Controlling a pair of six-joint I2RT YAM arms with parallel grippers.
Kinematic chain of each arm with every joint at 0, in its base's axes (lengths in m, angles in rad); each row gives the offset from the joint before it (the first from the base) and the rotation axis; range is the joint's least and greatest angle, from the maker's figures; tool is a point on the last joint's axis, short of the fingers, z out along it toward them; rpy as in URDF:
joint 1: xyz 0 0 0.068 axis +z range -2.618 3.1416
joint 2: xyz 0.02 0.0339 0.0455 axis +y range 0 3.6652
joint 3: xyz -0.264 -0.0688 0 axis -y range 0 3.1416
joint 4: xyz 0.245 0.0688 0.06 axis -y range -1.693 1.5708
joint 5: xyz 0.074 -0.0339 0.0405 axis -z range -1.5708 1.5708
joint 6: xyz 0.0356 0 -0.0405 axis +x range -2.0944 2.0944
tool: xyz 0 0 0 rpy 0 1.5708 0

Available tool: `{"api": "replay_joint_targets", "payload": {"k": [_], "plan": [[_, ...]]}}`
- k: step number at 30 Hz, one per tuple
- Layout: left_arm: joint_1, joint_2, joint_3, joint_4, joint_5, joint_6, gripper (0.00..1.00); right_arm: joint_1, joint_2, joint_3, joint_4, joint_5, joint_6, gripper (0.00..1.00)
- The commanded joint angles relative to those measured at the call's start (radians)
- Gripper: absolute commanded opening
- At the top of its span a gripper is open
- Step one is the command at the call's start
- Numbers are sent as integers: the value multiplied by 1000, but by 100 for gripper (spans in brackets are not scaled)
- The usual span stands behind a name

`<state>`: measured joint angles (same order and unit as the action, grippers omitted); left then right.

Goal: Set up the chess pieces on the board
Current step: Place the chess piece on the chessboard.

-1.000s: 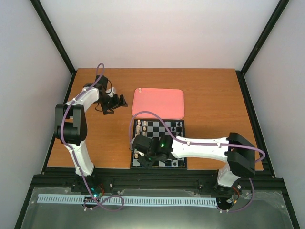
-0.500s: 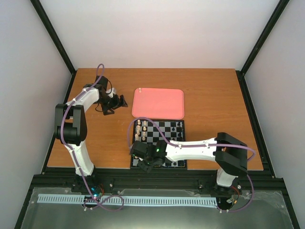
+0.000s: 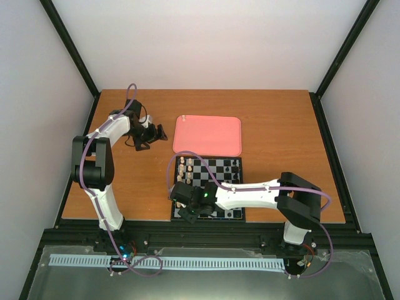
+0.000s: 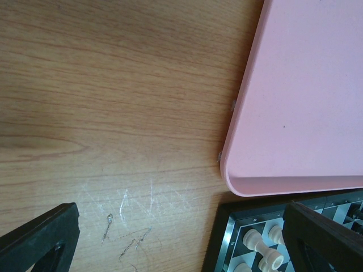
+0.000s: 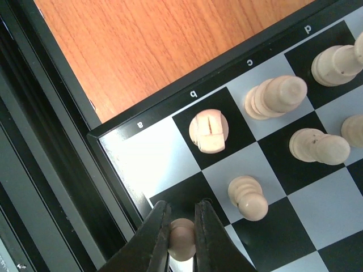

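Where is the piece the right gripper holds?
Right wrist view, bottom centre: the pale piece is pinched in the right gripper over the board's a-file edge.

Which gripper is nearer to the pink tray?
Left. The left gripper hangs just left of the pink tray; the right gripper is over the board, at its near left corner.

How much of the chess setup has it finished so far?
Done: several pale chess pieces stand along the board's left side. In hand: the right gripper is shut on another pale piece, low over the near-left corner. Left: the corner square marked a is bare, and the arm hides much of the board from above, so the remainder cannot be counted. The left gripper hangs open beside the pink tray.
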<state>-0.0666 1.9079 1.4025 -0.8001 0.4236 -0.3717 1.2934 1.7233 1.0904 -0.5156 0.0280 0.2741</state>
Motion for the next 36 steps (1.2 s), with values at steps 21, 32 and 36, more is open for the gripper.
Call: {"api": "replay_joint_targets", "payload": {"k": [21, 32, 36], "plan": [[0, -21, 21, 5, 4, 3, 100, -14, 24, -43, 79, -20, -6, 12], [-1, -29, 15, 5, 2, 3, 100, -14, 23, -46, 86, -19, -13, 14], [1, -30, 14, 5, 1, 4, 100, -14, 17, -48, 89, -23, -22, 18]]}}
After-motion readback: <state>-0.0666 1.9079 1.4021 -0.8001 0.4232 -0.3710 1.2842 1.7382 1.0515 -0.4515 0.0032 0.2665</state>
